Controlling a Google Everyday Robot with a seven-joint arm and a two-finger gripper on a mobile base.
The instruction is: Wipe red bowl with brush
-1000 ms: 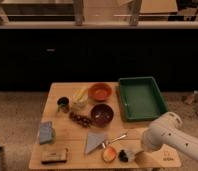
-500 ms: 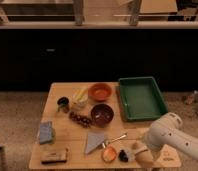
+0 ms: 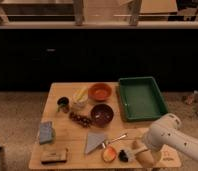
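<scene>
A dark red bowl (image 3: 102, 114) stands upright in the middle of the wooden table (image 3: 67, 145). An orange-red bowl (image 3: 99, 91) stands behind it. The brush (image 3: 123, 155) lies at the table's front edge, with its black head beside a small orange fruit (image 3: 109, 153). Its handle runs toward the gripper and is partly hidden by it. My gripper (image 3: 136, 150) sits low at the front right, right next to the brush, on the end of the white arm (image 3: 167, 137). It is well in front of both bowls.
A green tray (image 3: 141, 97) fills the back right. A silver spoon (image 3: 117, 138) and a grey cloth (image 3: 94, 141) lie left of the gripper. Grapes (image 3: 79, 119), a black cup (image 3: 63, 104), a blue sponge (image 3: 46, 132) and a dark block (image 3: 54, 156) lie on the left.
The arm has shifted slightly left and down, bringing the gripper closer to the brush at the front edge. The objects on the table have not moved.
</scene>
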